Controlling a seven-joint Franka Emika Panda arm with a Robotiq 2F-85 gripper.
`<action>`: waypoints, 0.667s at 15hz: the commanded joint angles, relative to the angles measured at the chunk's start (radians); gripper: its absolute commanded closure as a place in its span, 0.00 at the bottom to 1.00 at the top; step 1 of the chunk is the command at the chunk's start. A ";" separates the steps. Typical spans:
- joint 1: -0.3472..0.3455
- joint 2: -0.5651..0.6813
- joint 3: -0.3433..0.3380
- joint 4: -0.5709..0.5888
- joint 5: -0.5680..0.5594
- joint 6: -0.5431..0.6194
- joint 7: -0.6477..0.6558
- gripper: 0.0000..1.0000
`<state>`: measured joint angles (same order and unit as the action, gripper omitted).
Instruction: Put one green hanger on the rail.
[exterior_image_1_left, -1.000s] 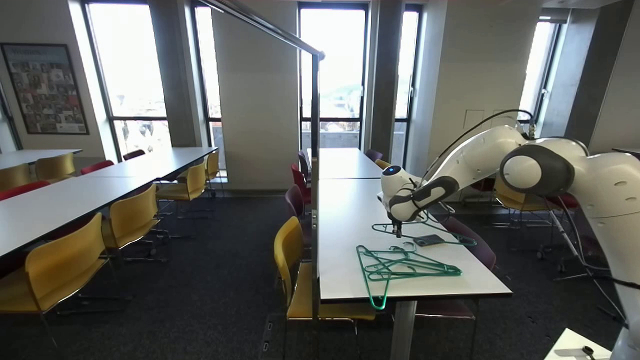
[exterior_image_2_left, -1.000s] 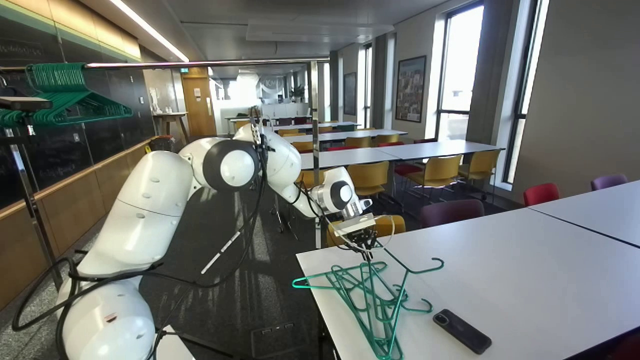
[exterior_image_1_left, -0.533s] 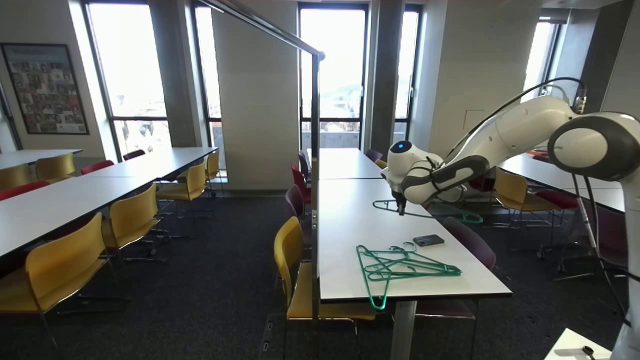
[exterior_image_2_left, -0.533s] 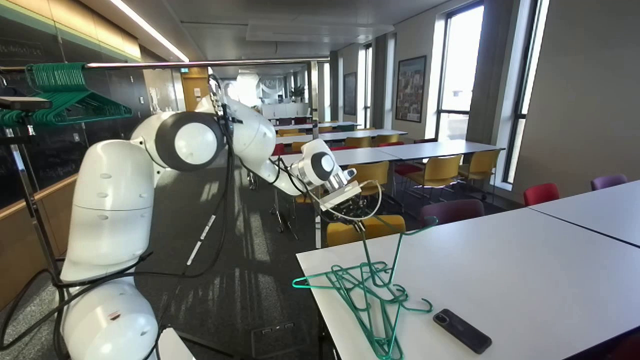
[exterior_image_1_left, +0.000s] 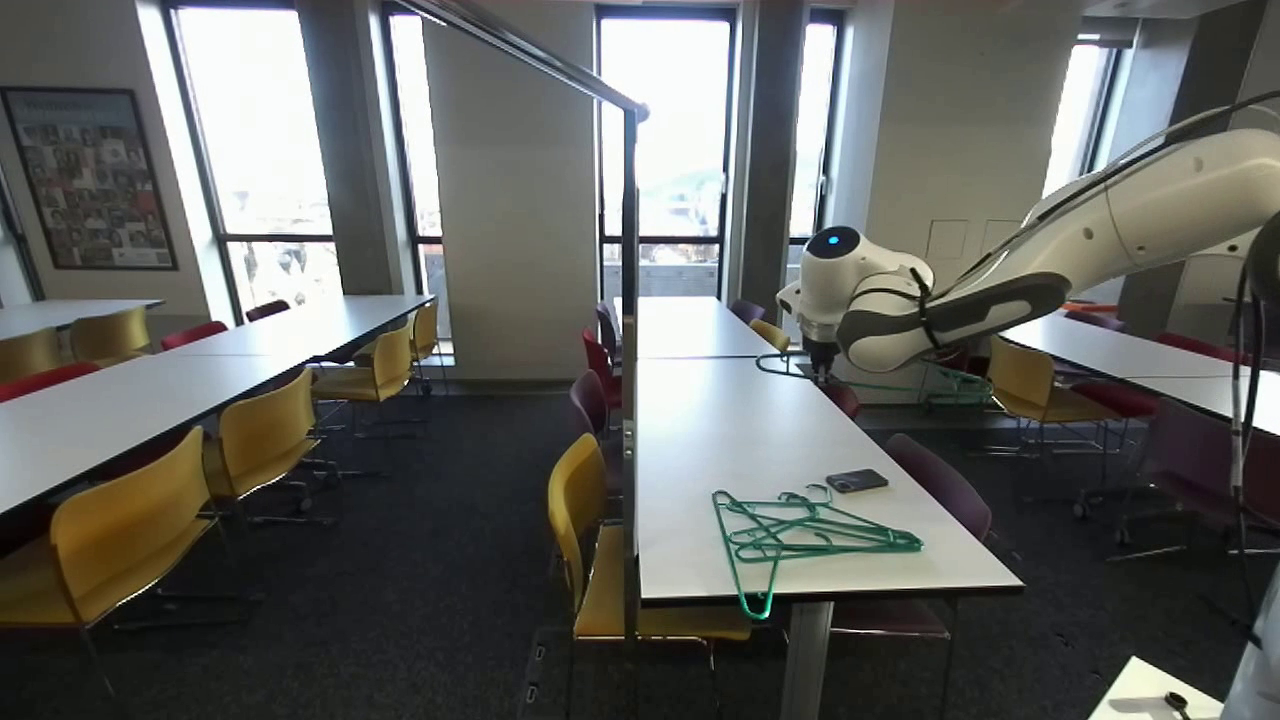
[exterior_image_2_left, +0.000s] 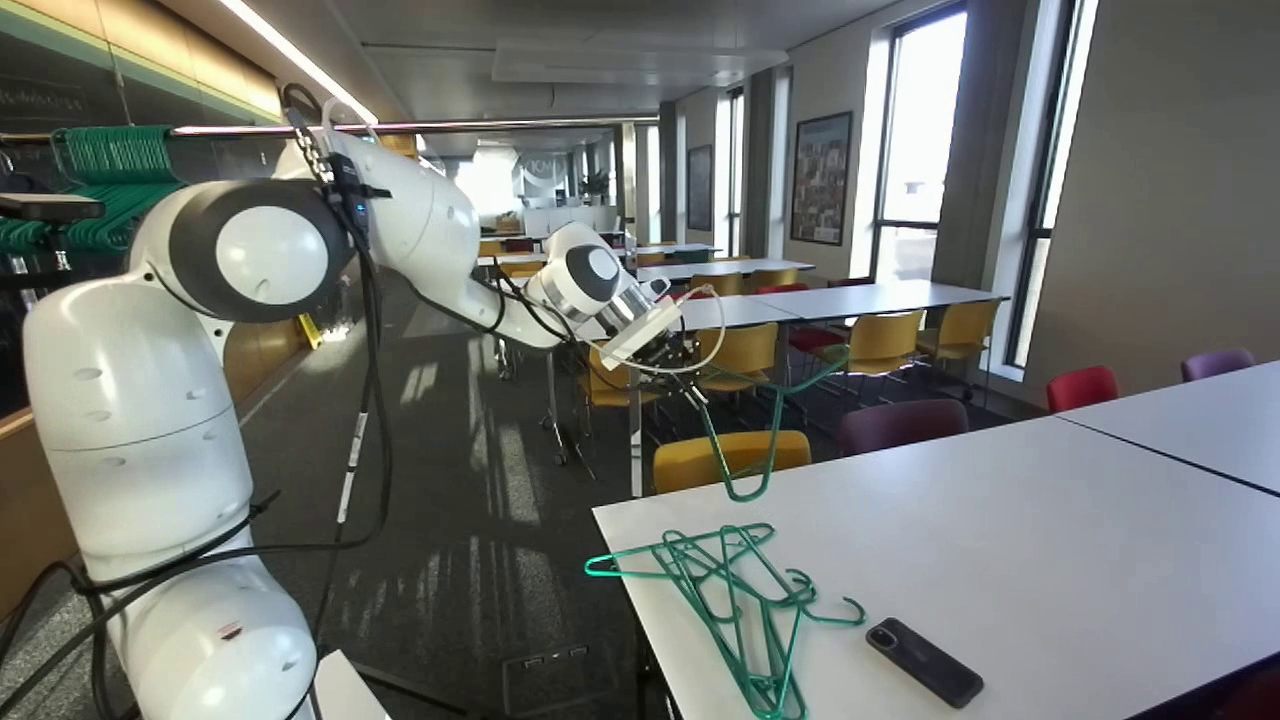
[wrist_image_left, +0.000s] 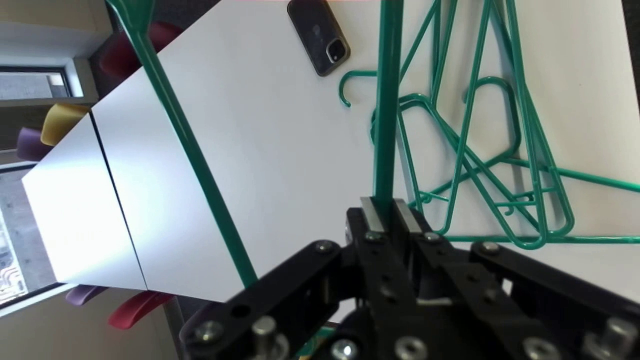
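Observation:
My gripper (wrist_image_left: 385, 210) is shut on one bar of a green hanger (wrist_image_left: 387, 100). In an exterior view the gripper (exterior_image_2_left: 697, 392) holds this hanger (exterior_image_2_left: 776, 430) tilted, raised above the table, apart from the pile. In an exterior view the gripper (exterior_image_1_left: 822, 374) hides part of the held hanger (exterior_image_1_left: 768, 369). Several more green hangers lie tangled on the table, as the hanger pile (exterior_image_1_left: 757, 613) shows; the pile (exterior_image_2_left: 625, 575) also shows under the gripper in the wrist view (wrist_image_left: 532, 245). The grey rail (exterior_image_1_left: 530, 55) runs high up; the rail (exterior_image_2_left: 500, 125) is above gripper height.
Several green hangers (exterior_image_2_left: 120, 155) hang on the rail's far left part. The rail's upright pole (exterior_image_1_left: 630, 300) stands beside the white table (exterior_image_1_left: 690, 430). A dark phone (exterior_image_2_left: 925, 660) lies near the pile. Yellow chairs (exterior_image_1_left: 575, 500) stand along the table.
My gripper has risen with the held hanger, which has come up off the pile. In an exterior view the arm has swung up and left. The pile and phone have not moved.

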<state>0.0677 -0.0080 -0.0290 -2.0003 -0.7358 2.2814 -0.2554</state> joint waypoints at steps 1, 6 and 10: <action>0.007 -0.105 0.057 -0.058 -0.060 -0.068 0.029 0.98; 0.035 -0.135 0.141 -0.055 -0.156 -0.130 0.089 0.98; 0.070 -0.116 0.197 -0.030 -0.214 -0.179 0.140 0.98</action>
<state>0.1136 -0.1028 0.1376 -2.0289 -0.8916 2.1517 -0.1581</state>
